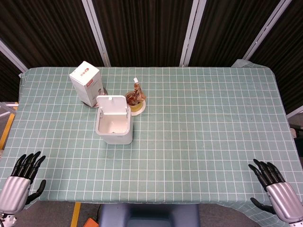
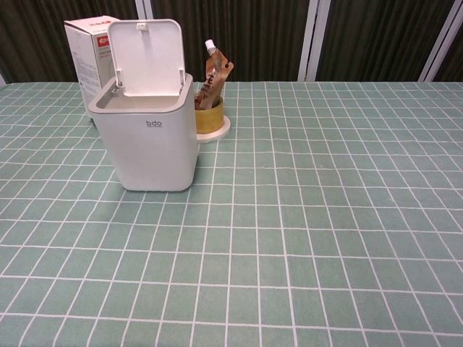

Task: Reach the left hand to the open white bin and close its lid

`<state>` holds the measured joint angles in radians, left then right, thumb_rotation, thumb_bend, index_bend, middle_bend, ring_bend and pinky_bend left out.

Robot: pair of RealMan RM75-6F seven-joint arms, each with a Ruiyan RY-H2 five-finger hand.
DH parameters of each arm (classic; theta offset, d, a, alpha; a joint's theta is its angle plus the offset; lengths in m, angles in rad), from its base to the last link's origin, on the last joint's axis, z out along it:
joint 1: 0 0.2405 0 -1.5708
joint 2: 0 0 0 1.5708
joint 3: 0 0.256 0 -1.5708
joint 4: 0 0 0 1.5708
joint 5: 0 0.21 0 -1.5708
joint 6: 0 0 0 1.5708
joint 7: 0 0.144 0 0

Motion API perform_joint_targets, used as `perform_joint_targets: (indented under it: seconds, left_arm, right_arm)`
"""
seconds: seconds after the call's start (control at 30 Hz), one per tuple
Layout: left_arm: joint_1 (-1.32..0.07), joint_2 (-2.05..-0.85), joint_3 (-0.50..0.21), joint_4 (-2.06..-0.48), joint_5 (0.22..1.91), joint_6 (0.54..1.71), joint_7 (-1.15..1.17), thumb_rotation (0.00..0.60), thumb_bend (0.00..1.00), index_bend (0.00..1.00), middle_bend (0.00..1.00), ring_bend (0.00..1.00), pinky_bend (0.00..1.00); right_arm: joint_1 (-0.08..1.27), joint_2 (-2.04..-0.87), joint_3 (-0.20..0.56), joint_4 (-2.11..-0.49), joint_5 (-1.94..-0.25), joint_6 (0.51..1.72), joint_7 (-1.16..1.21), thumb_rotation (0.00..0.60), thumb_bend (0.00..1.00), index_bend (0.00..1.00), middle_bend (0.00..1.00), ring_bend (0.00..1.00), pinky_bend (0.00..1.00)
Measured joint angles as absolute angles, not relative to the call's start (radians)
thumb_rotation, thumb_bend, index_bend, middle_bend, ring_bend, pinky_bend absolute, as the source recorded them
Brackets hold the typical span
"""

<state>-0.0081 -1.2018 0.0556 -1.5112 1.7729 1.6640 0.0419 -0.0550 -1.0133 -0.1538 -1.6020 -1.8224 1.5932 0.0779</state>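
One white bin — lid upright (open)

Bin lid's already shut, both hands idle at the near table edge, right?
Not shut: in the chest view the white bin has its lid standing upright, open. The rest holds: in the head view the left hand and right hand sit at the near edge.

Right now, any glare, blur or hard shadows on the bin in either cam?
Head view: even, soft light, bin sharp, its white lid bright but not blown out, only faint shadow at its base. Chest view: bin in focus, logo legible, no glare; dark backdrop, tablecloth grid stays crisp.
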Motion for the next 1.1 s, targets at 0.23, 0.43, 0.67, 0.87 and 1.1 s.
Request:
perform_joint_targets:
  seconds: [0.23,0.43,0.67,0.87,1.1]
  left_arm:
    - [-0.083,-1.196,0.000,-1.591,1.777,1.630,0.001,0.600,0.47,0.04,0.24,0.27,0.57]
    - [-0.182,-1.199,-0.121,-1.703,1.682,1.561,-0.083,0.600,0.53,0.20,0.99,0.99,1.00]
    - [-0.397,-1.226,-0.309,-1.752,1.322,1.317,0.017,0.600,0.53,0.21,1.00,1.00,1.00]
    - [-0.636,-1.285,-0.437,-1.720,0.902,1.120,0.212,0.600,0.52,0.21,1.00,1.00,1.00]
    - [-0.852,-1.378,-0.499,-1.600,0.681,1.002,0.367,0.600,0.53,0.22,1.00,1.00,1.00]
  right_arm:
    - [-0.057,-1.005,-0.157,-1.601,-1.827,1.606,0.103,0.600,0.27,0.00,0.00,0.00,0.00]
    - [-0.060,-1.008,-0.155,-1.586,-1.842,1.628,0.121,0.600,0.27,0.00,0.00,0.00,0.00]
    - [-0.040,-1.013,-0.149,-1.584,-1.819,1.573,0.111,0.600,0.27,0.00,0.00,0.00,0.00]
    - [-0.016,-1.010,-0.142,-1.595,-1.769,1.510,0.100,0.600,0.27,0.00,0.00,0.00,0.00]
    - [-0.003,-1.000,-0.133,-1.601,-1.734,1.481,0.112,0.600,0.27,0.00,0.00,0.00,0.00]
